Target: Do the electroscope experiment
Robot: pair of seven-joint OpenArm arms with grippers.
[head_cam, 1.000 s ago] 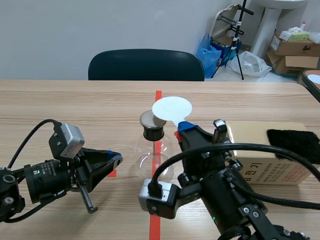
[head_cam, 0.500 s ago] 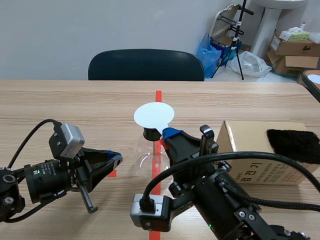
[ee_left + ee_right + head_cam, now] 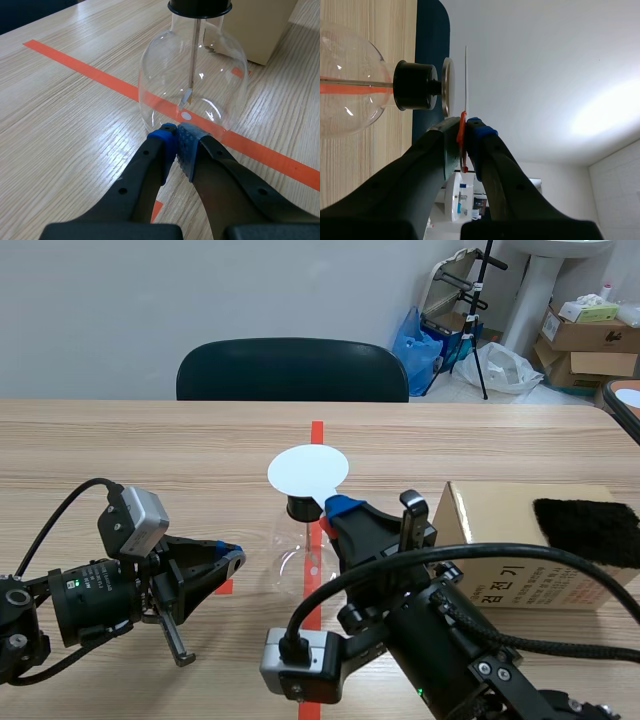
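The electroscope is a clear glass flask with a black stopper on the table's middle tape line. My right gripper is shut on the red handle of a white disc. The disc is held flat over the stopper and hides the top there. In the right wrist view the white disc stands a small gap away from the electroscope's metal cap. My left gripper is shut on nothing, low on the table just short of the flask. Inside it, foil leaves hang from a thin rod.
A cardboard box with a black cloth on top stands right of the flask, close behind my right arm. A dark chair is at the far table edge. Boxes and bags lie beyond at the back right.
My right gripper has carried the white disc leftward from beside the metal cap to over it, then held still. The left arm has not moved.
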